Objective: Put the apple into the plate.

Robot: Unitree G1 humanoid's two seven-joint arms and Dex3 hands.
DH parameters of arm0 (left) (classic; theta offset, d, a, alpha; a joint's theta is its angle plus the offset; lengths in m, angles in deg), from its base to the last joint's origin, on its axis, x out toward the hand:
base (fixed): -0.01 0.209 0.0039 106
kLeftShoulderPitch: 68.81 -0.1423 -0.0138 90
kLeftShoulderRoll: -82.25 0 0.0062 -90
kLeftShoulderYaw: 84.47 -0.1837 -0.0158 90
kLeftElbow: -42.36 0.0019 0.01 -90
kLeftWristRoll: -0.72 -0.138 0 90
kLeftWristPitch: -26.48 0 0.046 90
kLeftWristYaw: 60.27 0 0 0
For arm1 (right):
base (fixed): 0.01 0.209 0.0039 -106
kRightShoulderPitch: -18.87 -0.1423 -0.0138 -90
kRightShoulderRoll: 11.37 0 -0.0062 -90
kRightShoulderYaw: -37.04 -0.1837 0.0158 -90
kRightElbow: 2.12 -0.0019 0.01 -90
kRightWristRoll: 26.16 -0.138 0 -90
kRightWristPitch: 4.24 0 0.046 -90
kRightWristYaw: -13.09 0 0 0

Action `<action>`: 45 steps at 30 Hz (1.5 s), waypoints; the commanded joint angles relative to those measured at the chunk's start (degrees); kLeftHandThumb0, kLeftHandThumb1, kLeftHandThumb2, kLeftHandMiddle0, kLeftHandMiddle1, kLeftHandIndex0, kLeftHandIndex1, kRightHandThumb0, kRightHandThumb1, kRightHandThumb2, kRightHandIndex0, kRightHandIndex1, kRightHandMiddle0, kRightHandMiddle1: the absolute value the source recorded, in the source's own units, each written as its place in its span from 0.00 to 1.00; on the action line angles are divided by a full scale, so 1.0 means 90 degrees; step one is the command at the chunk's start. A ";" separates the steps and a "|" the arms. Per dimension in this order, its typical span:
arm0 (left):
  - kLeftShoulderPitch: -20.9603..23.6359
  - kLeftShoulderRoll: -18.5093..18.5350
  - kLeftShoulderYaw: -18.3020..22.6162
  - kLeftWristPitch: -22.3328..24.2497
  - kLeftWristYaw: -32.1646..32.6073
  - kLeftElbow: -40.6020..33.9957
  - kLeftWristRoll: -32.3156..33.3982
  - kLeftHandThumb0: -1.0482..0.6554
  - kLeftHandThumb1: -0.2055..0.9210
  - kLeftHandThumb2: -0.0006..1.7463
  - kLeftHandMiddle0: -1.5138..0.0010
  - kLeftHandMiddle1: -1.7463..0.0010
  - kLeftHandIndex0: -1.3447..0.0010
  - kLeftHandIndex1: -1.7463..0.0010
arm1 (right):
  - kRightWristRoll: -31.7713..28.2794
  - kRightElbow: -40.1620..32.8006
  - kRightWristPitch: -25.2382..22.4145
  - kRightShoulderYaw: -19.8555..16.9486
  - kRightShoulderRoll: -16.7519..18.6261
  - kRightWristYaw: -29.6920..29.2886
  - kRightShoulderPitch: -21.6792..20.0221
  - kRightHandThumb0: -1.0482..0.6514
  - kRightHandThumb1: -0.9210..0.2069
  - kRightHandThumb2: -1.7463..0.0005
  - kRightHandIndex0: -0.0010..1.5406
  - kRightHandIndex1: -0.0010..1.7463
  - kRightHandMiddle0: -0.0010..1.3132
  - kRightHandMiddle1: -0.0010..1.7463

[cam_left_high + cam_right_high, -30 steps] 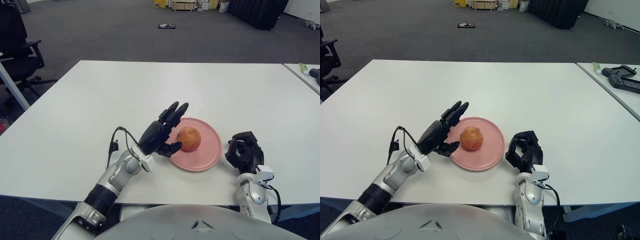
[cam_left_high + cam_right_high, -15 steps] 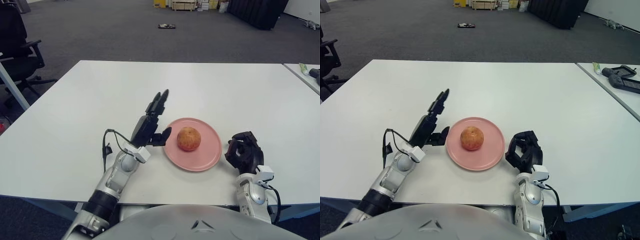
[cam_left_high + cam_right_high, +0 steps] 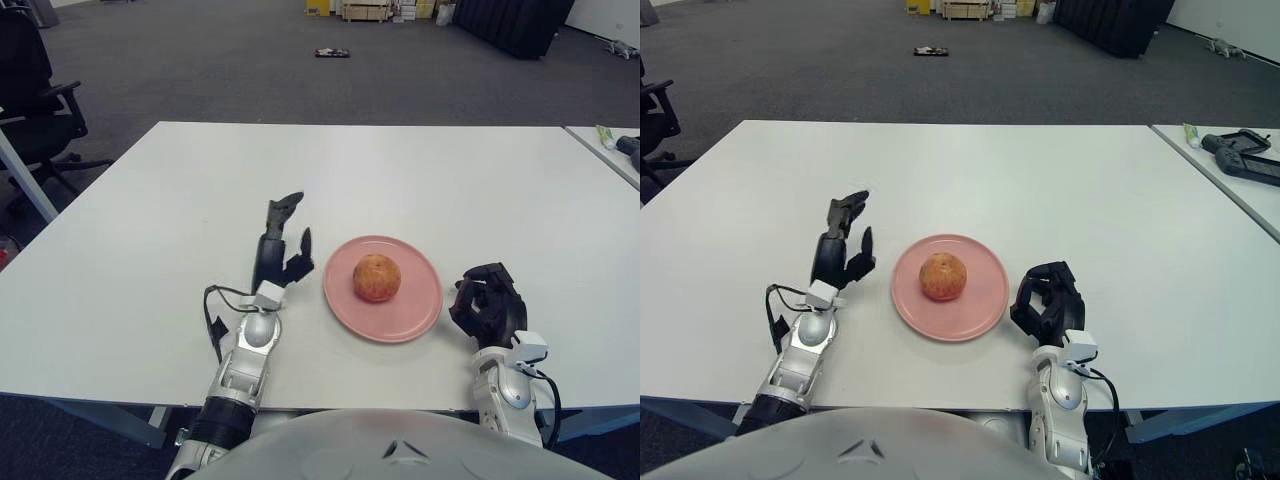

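In the middle of the white table (image 3: 180, 200), a bit toward the robot's side, the apple (image 3: 376, 277) sits on the pink plate (image 3: 418, 310), roughly centred on it, so I'd say the task is basically done: fruit on the dish, nothing touching it.

The left hand (image 3: 278, 252) shows just left of the plate, clear of its rim, wrist down and pointing up, fingers (image 3: 284, 209) loosely spread and holding nothing. That looks to me like a hand that has no more business with the apple and just needs parking. The right hand (image 3: 488, 302) shows just right of the plate, near the table's front edge, fingers curled into a loose fist with nothing in them. Idle, as far as I can tell.

Room-wise it's easy. The plate has bare tabletop all around, the apple is well inside the rim so it shouldn't roll off, and the left side of the table is wide open if the left arm wants to pull away. The only other stuff is some small items on a neighbouring table (image 3: 1230, 165) far to the right, well apart.
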 commanded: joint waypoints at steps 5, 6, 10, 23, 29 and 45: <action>-0.0090 -0.0121 0.0208 0.0812 -0.0444 -0.0110 0.0628 0.40 0.85 0.44 0.67 0.01 0.78 0.00 | -0.0046 0.0034 -0.0006 -0.0003 0.0051 0.0008 -0.0042 0.36 0.39 0.36 0.71 1.00 0.37 1.00; -0.0082 -0.0103 0.0247 0.0854 -0.0500 -0.0069 0.0689 0.39 0.83 0.46 0.65 0.01 0.77 0.00 | -0.0045 0.0035 -0.0002 -0.0003 0.0052 0.0007 -0.0043 0.36 0.39 0.36 0.71 1.00 0.37 1.00; -0.0057 -0.0060 0.0356 0.0920 -0.0668 0.0064 0.0850 0.39 0.80 0.49 0.60 0.00 0.75 0.00 | 0.0006 0.0056 0.0024 -0.0001 0.0028 0.0002 -0.0056 0.36 0.39 0.36 0.71 1.00 0.37 1.00; -0.0164 -0.0006 0.0554 0.0880 -0.0915 0.0262 0.1019 0.39 0.75 0.52 0.57 0.00 0.73 0.00 | 0.0030 0.0052 -0.0036 -0.0016 0.0022 -0.0022 -0.0082 0.36 0.39 0.36 0.71 1.00 0.37 1.00; -0.0190 0.0043 0.0547 0.0896 -0.0911 0.0296 0.0904 0.38 0.74 0.53 0.55 0.00 0.72 0.00 | 0.0023 0.0075 -0.0012 -0.0019 0.0001 0.0011 -0.0108 0.37 0.39 0.36 0.71 1.00 0.37 1.00; -0.0290 0.0140 0.0515 0.0776 -0.0926 0.0418 0.0766 0.38 0.71 0.56 0.54 0.00 0.70 0.00 | 0.0028 0.0116 -0.0022 -0.0040 -0.0030 0.0020 -0.0179 0.37 0.38 0.37 0.71 1.00 0.36 1.00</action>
